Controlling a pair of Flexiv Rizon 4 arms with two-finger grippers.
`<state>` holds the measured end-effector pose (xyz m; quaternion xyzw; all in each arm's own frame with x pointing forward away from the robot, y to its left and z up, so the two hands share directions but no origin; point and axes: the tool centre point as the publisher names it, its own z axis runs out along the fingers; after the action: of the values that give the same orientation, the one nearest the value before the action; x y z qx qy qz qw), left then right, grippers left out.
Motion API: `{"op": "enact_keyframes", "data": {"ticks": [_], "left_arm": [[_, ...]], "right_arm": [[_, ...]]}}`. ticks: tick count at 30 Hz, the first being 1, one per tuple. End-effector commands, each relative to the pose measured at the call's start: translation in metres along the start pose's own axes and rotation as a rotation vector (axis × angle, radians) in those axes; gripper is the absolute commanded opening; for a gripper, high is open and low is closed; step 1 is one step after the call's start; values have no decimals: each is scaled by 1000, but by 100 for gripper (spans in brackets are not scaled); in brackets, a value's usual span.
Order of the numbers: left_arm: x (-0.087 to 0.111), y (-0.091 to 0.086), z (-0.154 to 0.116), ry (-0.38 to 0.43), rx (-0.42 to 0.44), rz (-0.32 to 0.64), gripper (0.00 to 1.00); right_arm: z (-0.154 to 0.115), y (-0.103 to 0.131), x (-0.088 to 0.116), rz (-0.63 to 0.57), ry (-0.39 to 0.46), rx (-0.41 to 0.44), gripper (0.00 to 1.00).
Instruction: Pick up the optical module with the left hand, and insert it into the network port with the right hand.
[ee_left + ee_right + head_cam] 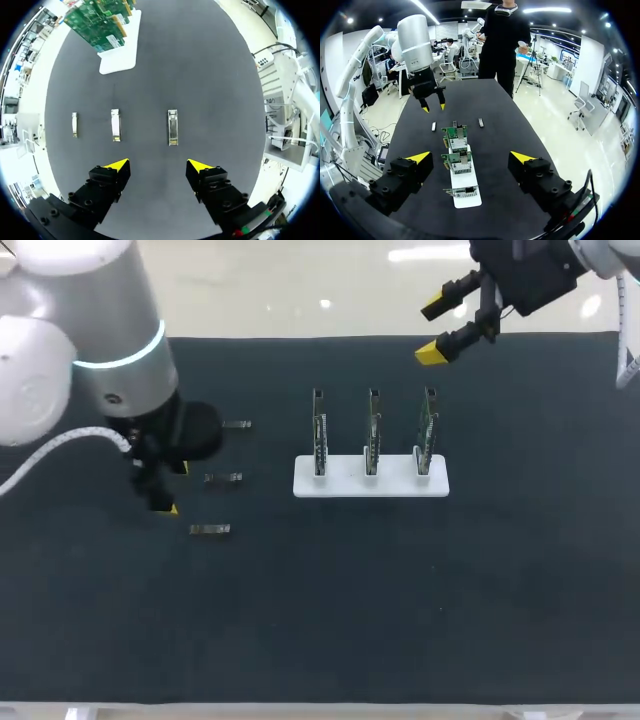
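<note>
**Left gripper is lining up on the module row; the pick is not yet begun**

The left gripper [159, 167] is hanging above the table [400, 590] with its yellow-tipped fingers spread wide and nothing between them. Three modules are lying flat in a row just ahead of it, each apart from the others. The nearest optical module [173, 127] is sitting ahead of the gap between the fingers, a little toward one finger rather than centred, with its long axis pointing away from the gripper. The middle module [115, 125] and the far module [74, 124] are lying off to one side.

The right gripper [435, 332] is waiting raised at the far edge of the table, well apart from the modules. Its fingers are likewise spread and empty. Between the two arms, a white stand [370, 477] is holding three network cards [372, 430] upright, side by side. Their ports are too small to make out.

By my reading, the step in hand is the approach to the pick. The next move is calling for a small sideways shift to centre the nearest module between the fingers. After that comes a straight descent and a squeeze across its narrow width. The piece is thin and lying flat on the dark mat, so the fingertips will probably need to come almost to the surface. The right gripper's part is waiting on a handover.
</note>
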<state>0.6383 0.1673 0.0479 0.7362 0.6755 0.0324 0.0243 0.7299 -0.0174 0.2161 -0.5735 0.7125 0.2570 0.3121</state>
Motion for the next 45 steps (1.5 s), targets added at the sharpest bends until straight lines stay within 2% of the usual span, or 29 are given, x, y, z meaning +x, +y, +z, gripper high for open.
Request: {"op": "enact_keyframes", "data": {"ticks": [1,15,16,17,27,34,45], "left_arm": [[-1,4,1,19,10,14,100],[-1,4,1,19,10,14,100],[-1,2,1,-29,5,0,100],[-1,1,2,-44,32,-11,100],[2,-6,20,-94,52,-40,100],[-7,-9,32,-101,49,-84,100],[-21,-16,43,-92,55,-93,100]], "right_arm": [[0,1,0,1,1,2,100],[0,1,0,1,1,2,100],[0,1,0,1,1,2,100],[0,1,0,1,1,2,100],[0,1,0,1,1,2,100],[0,1,0,1,1,2,100],[0,1,0,1,1,2,100]]}}
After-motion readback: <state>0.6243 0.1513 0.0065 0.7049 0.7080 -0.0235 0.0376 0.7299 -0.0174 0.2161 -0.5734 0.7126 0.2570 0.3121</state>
